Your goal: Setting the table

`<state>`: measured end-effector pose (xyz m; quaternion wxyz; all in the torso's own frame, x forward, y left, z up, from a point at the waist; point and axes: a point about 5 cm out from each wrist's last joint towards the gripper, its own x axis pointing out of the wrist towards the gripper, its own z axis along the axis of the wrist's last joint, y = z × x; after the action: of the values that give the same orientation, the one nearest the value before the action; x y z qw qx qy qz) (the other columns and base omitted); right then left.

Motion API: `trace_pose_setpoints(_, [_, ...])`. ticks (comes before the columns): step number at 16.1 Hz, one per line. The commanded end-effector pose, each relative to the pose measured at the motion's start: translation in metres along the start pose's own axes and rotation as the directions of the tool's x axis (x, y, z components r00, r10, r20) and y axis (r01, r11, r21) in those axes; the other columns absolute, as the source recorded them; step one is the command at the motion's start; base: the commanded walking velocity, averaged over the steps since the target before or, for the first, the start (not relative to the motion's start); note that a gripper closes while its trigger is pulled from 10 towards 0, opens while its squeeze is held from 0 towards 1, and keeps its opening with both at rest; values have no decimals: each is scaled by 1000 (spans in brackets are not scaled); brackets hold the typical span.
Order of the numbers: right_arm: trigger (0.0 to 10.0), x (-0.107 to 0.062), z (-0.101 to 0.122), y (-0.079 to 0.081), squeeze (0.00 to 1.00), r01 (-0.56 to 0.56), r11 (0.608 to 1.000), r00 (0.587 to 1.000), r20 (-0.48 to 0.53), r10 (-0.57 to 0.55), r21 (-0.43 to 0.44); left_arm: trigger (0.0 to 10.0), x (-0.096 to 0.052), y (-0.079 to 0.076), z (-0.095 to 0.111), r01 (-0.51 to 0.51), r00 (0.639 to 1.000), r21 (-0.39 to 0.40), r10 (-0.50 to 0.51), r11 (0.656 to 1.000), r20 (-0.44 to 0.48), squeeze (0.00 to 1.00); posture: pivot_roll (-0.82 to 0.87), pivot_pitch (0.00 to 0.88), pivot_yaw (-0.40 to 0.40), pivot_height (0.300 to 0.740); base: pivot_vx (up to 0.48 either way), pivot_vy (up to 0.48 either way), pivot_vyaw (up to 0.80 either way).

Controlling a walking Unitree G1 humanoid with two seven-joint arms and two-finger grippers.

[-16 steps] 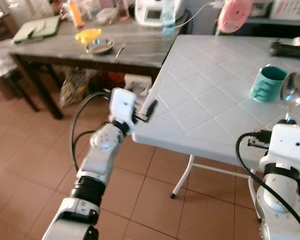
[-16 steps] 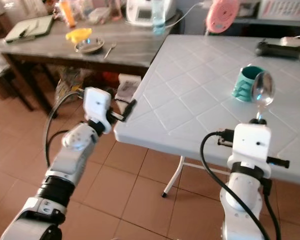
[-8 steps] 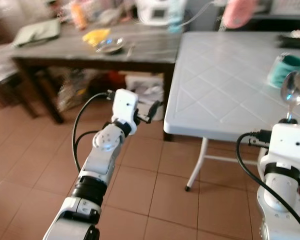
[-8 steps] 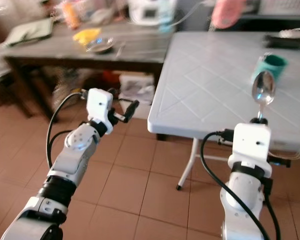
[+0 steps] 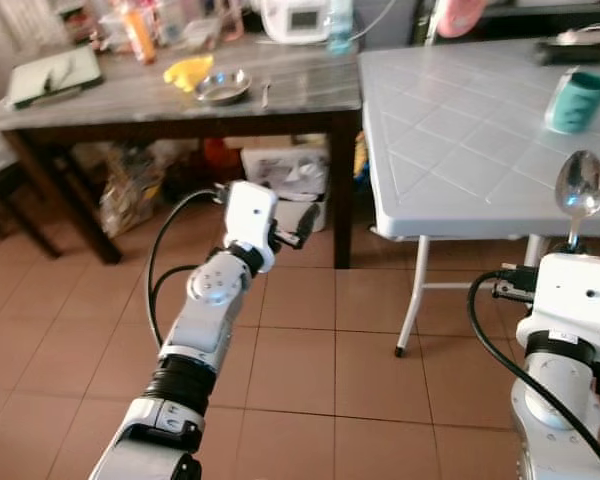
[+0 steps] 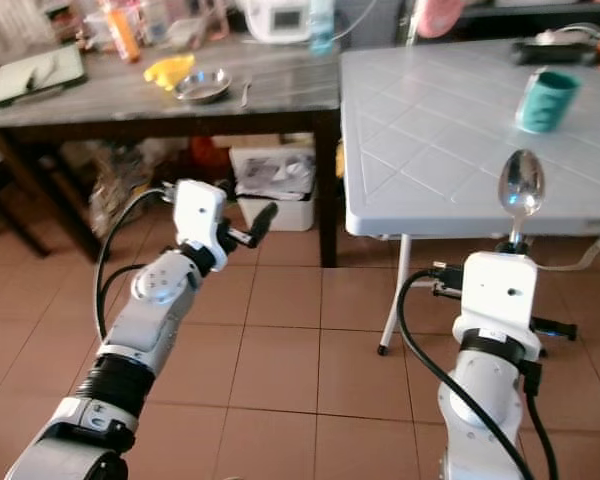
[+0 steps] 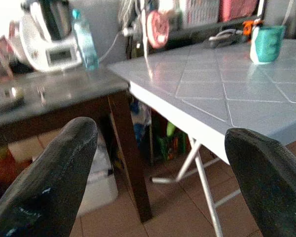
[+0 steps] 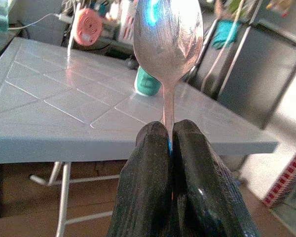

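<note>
With the right gripper (image 8: 168, 136) pinching the spoon (image 8: 167, 37) upright above its fingertips and the left gripper (image 7: 158, 163) spread empty, laying it well on the white table (image 6: 430, 130) ahead probably required tilting it flat first.

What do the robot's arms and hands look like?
Both arms are silver tubes with black bands at the joints and a white box at each wrist. Black cables loop out beside them. The left hand and the right hand each have two long, rounded, shiny black fingers.
</note>
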<state>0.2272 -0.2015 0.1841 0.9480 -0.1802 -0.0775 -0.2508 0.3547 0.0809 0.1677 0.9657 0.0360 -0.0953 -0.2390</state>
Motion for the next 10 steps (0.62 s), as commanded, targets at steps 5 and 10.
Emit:
trace_pose_setpoints(5, [10000,0,7,1,0,-14,1000,999,36,14,2,10000,-2,9,4,-32,999,20,31,999,24,0,-65,85,72,740,0,0,0])
trace_pose_setpoints(10, [10000,0,7,1,0,-9,1000,999,36,10,-9,10000,0,5,5,-13,1000,10,13,1000,27,0,-70,84,75,740,0,0,422])
